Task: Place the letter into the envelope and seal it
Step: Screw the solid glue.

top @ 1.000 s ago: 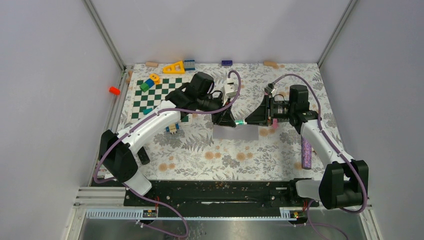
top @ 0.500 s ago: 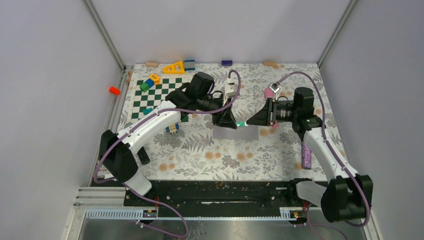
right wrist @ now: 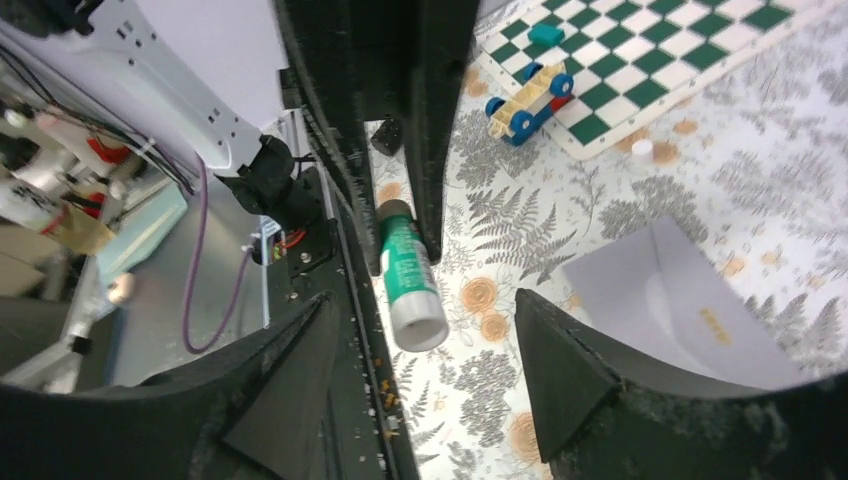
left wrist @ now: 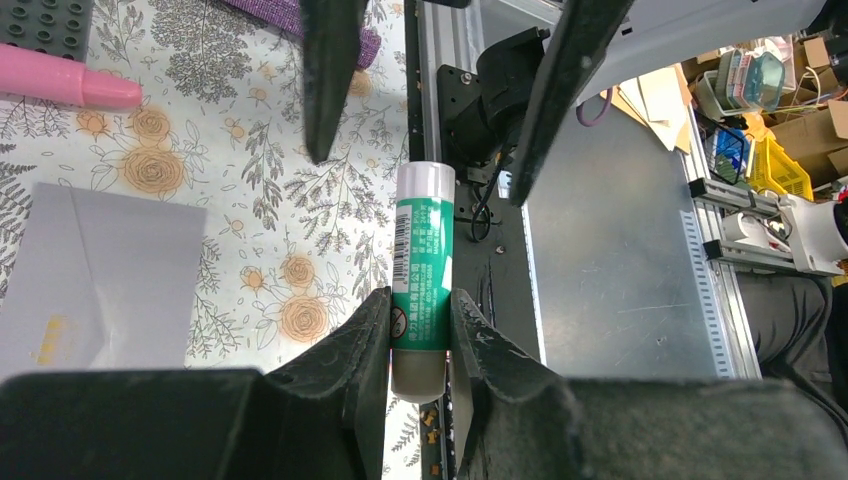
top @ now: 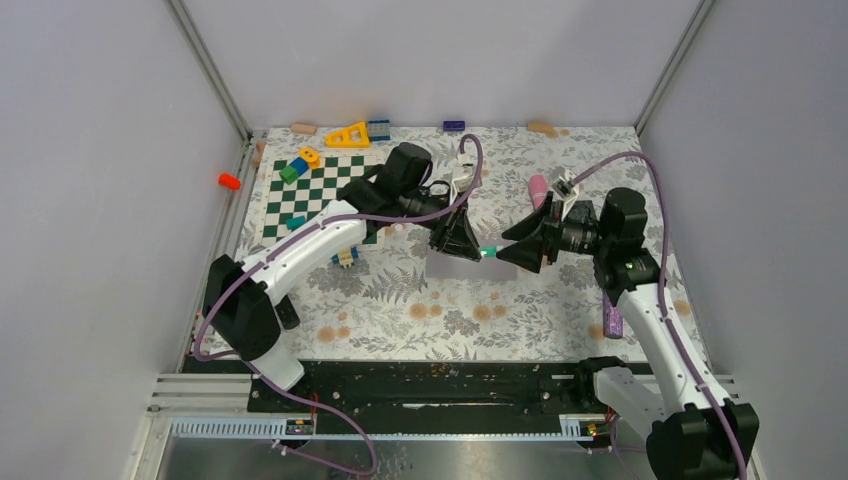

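As seen from above, table [top: 400,300]: covered with a floral cloth, the two arms meeting near its middle.
Envelope [top: 470,267]: pale grey, lying flat on the cloth at the centre, just below both grippers; neither gripper touches it.
Left gripper [top: 455,240]: at 11 o'clock of the envelope; jaws closed narrowly on the glue stick's base, one finger on each side.
Glue stick [left wrist: 422,270]: green label, white cap; held level, its cap end pointing towards the right gripper, at 1 o'clock of the envelope's centre.
Right gripper [top: 508,250]: at 2 o'clock of the envelope; jaws spread wide, standing either side of the cap end with a gap on both sides, holding nothing.
Pink marker [top: 538,187]: on the cloth at 1 o'clock of the envelope, apart from it.
Checkered mat [top: 310,195]: at 10 o'clock, carrying small toys.
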